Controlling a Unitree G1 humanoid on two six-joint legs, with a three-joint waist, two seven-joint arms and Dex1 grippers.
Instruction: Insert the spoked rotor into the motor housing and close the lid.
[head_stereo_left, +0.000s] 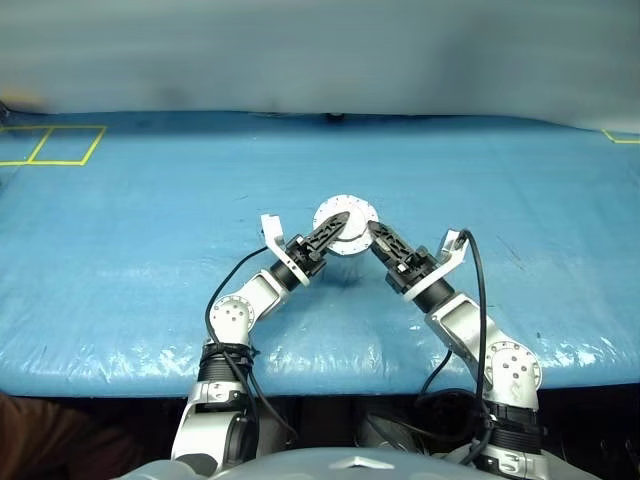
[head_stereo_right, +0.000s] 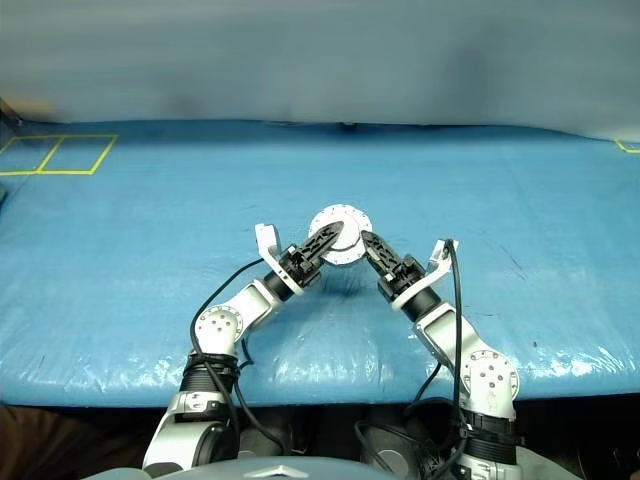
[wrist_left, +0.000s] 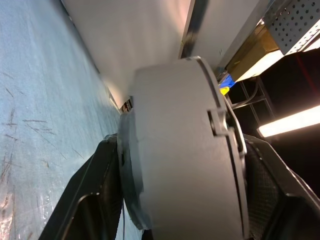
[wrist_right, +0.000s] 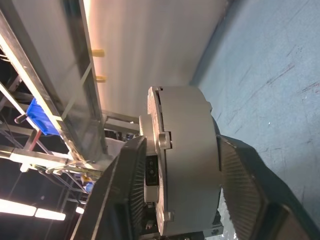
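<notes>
The motor housing (head_stereo_left: 346, 228) hangs a little above the middle of the blue table, its round grey lid (head_stereo_right: 340, 228) shut flat on it and facing up towards me. My left gripper (head_stereo_left: 335, 232) comes in from the left and is shut on the housing (wrist_left: 175, 150), one finger across the lid's face. From the right, my right gripper (head_stereo_left: 378, 232) is opening around the same housing (wrist_right: 187, 160), with a ribbed finger (wrist_right: 240, 180) at each flat side. The spoked rotor is hidden.
The blue table cover (head_stereo_left: 150, 250) spreads wide on both sides and ends at a front edge just ahead of my arms. Yellow tape squares (head_stereo_left: 60, 145) mark the far left corner, and a yellow tape line (head_stereo_left: 620, 137) the far right.
</notes>
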